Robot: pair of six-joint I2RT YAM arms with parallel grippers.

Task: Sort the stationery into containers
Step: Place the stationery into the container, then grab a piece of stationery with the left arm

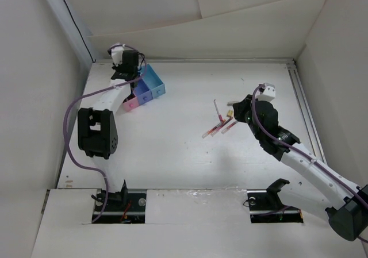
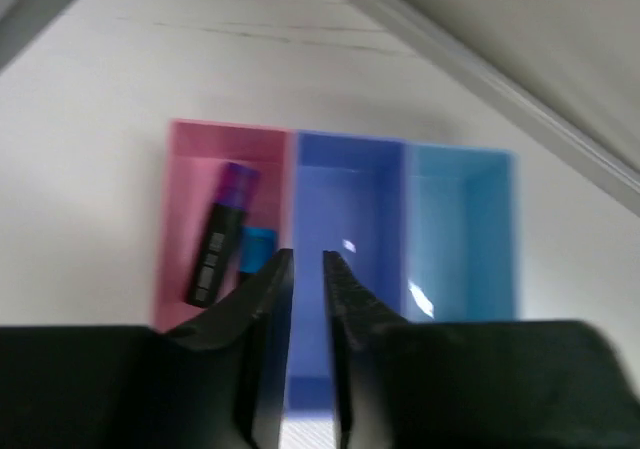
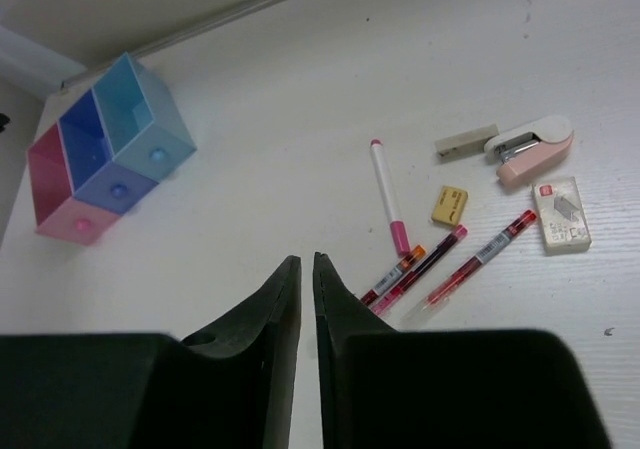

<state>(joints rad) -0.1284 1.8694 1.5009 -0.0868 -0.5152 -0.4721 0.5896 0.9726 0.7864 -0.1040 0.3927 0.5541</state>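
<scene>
Both nearly pressed together: left hand (image 2: 307, 259) over containers' (image 2: 460, 154) edge; right hand (image 3: 305, 261) near pens (image 3: 420, 267)

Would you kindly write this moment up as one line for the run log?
left gripper: near-shut, empty, above containers | right gripper: near-shut, empty | marker: in pink box | pens: on table

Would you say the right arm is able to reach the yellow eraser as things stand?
Probably yes: the yellow eraser lies uncovered beside the pens, and the right gripper hangs close by with nothing between; its nearly shut jaws would need opening first.
</scene>
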